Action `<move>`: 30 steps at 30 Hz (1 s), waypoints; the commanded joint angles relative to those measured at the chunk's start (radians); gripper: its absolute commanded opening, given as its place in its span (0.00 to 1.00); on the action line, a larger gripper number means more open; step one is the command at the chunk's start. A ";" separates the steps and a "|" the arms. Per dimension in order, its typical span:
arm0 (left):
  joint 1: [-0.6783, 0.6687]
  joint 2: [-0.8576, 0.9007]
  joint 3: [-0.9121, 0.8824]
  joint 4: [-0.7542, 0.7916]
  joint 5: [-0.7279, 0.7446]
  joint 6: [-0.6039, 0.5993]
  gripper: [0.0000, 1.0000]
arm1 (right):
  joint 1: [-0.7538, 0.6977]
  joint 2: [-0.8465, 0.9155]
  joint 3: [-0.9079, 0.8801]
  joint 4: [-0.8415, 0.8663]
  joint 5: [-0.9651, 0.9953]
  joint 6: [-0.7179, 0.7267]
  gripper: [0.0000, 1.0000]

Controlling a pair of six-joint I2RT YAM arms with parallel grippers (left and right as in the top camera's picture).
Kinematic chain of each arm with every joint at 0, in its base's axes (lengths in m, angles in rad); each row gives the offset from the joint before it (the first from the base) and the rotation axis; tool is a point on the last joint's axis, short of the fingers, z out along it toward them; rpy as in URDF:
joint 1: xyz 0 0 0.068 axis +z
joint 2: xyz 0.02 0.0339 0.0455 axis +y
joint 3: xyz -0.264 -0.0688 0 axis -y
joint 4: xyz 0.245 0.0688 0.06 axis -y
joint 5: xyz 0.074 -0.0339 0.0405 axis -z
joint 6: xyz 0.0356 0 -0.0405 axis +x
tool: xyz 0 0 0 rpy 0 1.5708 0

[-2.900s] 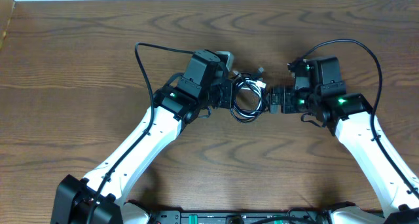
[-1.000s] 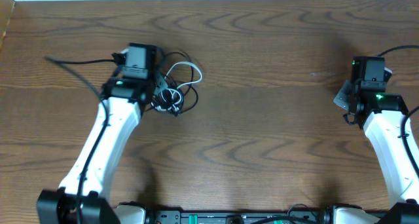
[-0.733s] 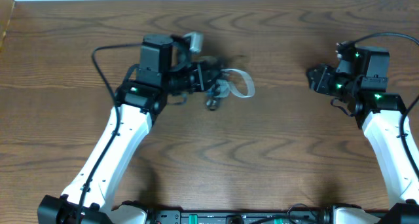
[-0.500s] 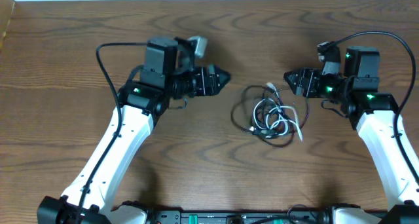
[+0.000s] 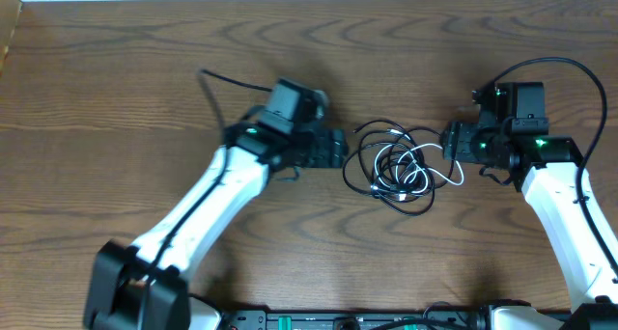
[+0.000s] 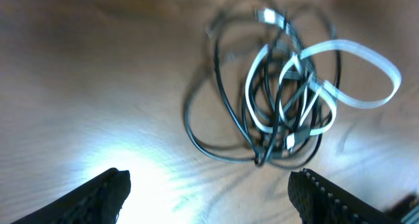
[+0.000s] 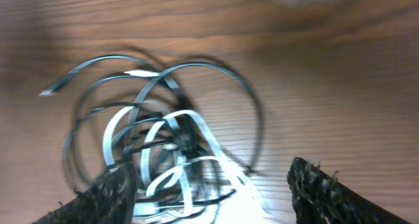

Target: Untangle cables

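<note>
- tangle of thin black cords and one thin white cord lies on the brown wooden table, between both arms.
- left gripper, just beside it: jaws wide apart, empty.
- right gripper, opposite: jaws likewise spread, holding nothing.

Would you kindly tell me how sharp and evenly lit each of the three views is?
Overhead: sharp except for the motion-blurred left arm, evenly lit, the cables crisp. Left wrist: softly blurred, bright glare on the table at lower left. Right wrist: heaviest motion smear, the cables streaked.
</note>
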 commanded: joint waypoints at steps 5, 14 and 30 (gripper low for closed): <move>-0.177 0.185 -0.014 0.124 0.014 0.008 0.83 | -0.012 -0.002 0.010 0.000 0.167 0.092 0.75; -0.224 0.326 -0.014 0.278 -0.006 0.008 0.82 | -0.012 -0.002 0.010 -0.005 0.152 0.092 0.76; -0.205 -0.045 0.023 0.354 -0.069 -0.068 0.08 | -0.010 -0.002 0.010 -0.011 -0.379 -0.104 0.78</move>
